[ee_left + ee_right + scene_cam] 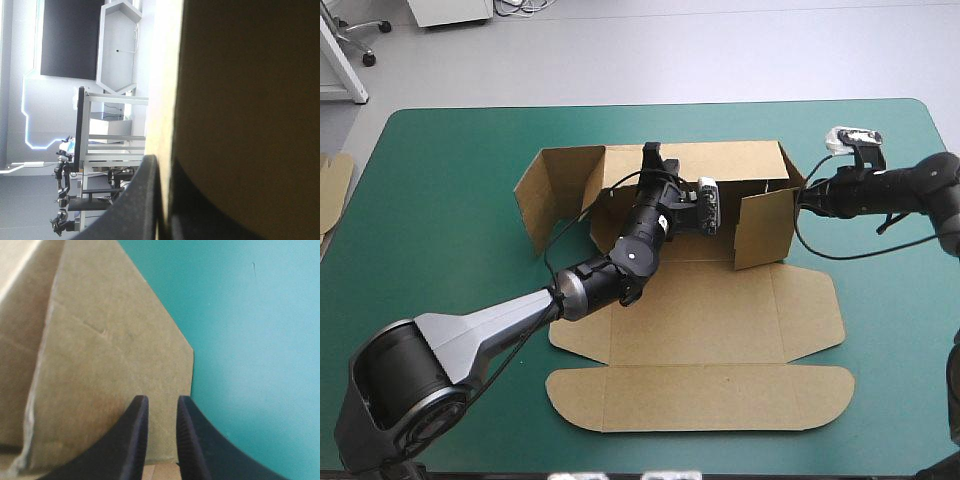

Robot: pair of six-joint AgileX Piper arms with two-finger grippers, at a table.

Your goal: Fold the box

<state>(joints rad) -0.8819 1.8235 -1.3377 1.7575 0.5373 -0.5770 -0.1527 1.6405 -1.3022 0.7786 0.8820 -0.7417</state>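
Midway through folding, the brown box point(700, 300) sits ringed by teal-green cover point(450, 200), the left gripper point(653, 160) clamped on its far wall point(720, 160), apparently steadying it, while the right gripper point(162, 402), fingers point(135, 440) nearly together and empty, faces its right flap point(765, 230), likely to push it in.

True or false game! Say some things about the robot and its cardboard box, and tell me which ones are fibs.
The brown cut-board box has its back wall raised. True.
The left gripper of two black fingers pinches the box's board. True.
The table cover is red. False: it is teal-green.
The box's lid stands upright. False: it lies flat on the cover.
The right gripper is at the box's left side. False: it is at the right side wall.
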